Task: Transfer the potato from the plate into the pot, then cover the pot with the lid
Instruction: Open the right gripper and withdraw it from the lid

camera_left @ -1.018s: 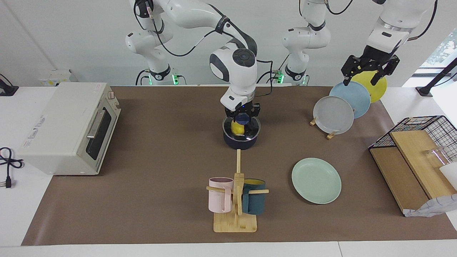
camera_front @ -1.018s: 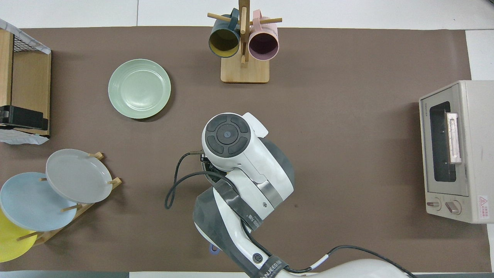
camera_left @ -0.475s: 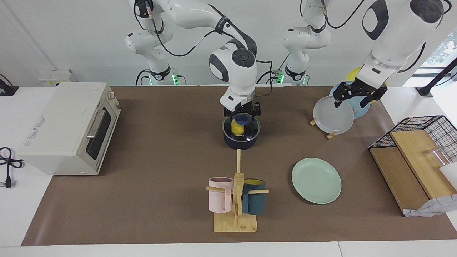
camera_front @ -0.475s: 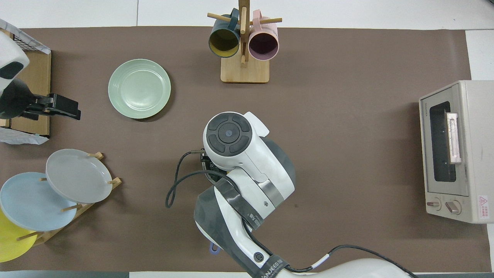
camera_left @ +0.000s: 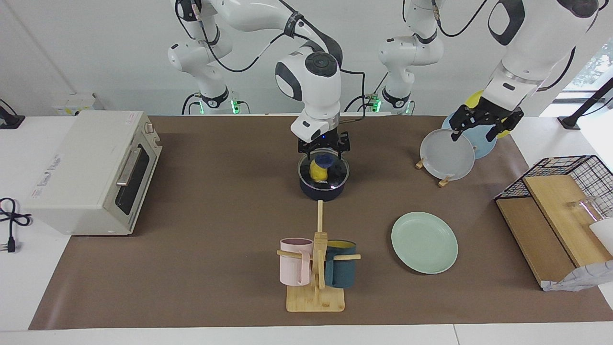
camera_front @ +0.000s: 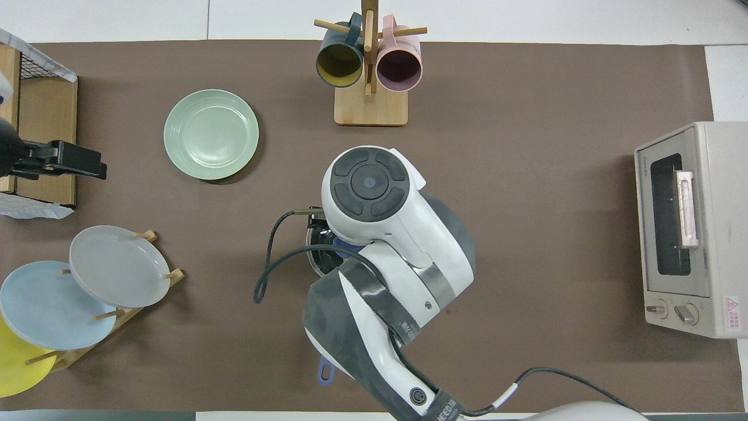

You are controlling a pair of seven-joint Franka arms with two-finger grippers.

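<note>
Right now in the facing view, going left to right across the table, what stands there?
Toaster oven → mug rack with pink mug then teal mug → green plate → wire basket. The lidded pot overlaps the rack's span, so I leave it out.

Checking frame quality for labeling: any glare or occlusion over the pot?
Facing view: lid on the pot shows slight rim glare, the potato still visible through it. Overhead view: right arm hides nearly all of the pot; soft shadows throughout.
</note>
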